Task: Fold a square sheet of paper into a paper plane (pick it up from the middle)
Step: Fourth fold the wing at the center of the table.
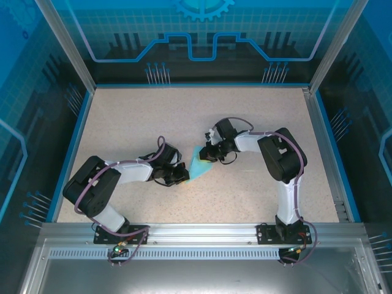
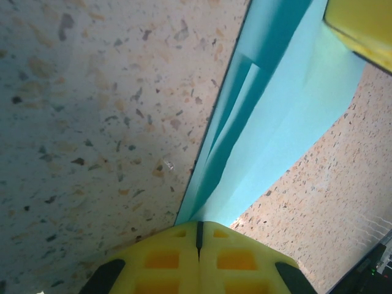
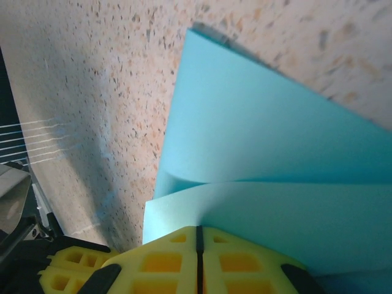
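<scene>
Mid-frame in the top view, over the speckled surface [image 1: 257, 122], I see the left hand [image 1: 182, 177] and right hand [image 1: 207, 155] each pinching opposite ends of the part-folded cyan sheet [image 1: 199, 166], probably to keep its crease aligned.

The desk [image 1: 257, 184] is beige and speckled with dark and tan flecks, edged by a thin blue border [image 1: 78, 138]. Translucent blue panels [image 1: 202, 30] with a circuit-like pattern wall it in, held by aluminium posts [image 1: 64, 43]. A metal rail [image 1: 202, 231] runs along the near edge, with a grey sheet [image 1: 196, 275] below.
</scene>
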Controlling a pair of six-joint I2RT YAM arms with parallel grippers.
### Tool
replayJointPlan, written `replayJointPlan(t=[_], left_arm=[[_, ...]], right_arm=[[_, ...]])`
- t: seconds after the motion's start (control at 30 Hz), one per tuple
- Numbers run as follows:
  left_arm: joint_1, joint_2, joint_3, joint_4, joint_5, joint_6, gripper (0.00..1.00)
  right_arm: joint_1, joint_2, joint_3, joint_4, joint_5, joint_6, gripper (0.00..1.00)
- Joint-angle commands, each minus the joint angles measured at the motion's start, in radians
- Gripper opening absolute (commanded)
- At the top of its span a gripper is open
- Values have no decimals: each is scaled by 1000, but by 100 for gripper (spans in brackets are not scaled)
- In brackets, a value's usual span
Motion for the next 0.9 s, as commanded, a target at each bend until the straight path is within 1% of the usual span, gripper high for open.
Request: replayJointPlan(t=[0.0,0.13,0.27,0.37,0.47,0.57,0.67,0.77,0.87], left_arm=[[14,56,-80,-229,-109,1,0],[13,56,-80,-228,-106,2,0],[13,54,-79,-230,-106,4,0],[14,54,-72,-228,-101,6,0],[14,54,-65,-226,-100,5,0],[14,51,-64,-221,-99,1,0],[13,51,-61,-220,-101,1,0],[13,54,-59,-219,-101,1,0],[13,57,-56,-219,-102,1,0]], right_arm=[[-80,59,29,-1,116,-48,8],[-128,85,60,-8,125,-40,8],[-155,88,100,-30,151,-39,8],[-155,64,126,-46,150,-44,8],[-134,-5,112,-49,144,-47,8],[-85,-101,47,-22,134,-37,9],[-5,-167,-6,-29,146,-39,9],[80,-187,-41,-36,161,-33,8],[146,-168,-56,-42,171,-18,8]])
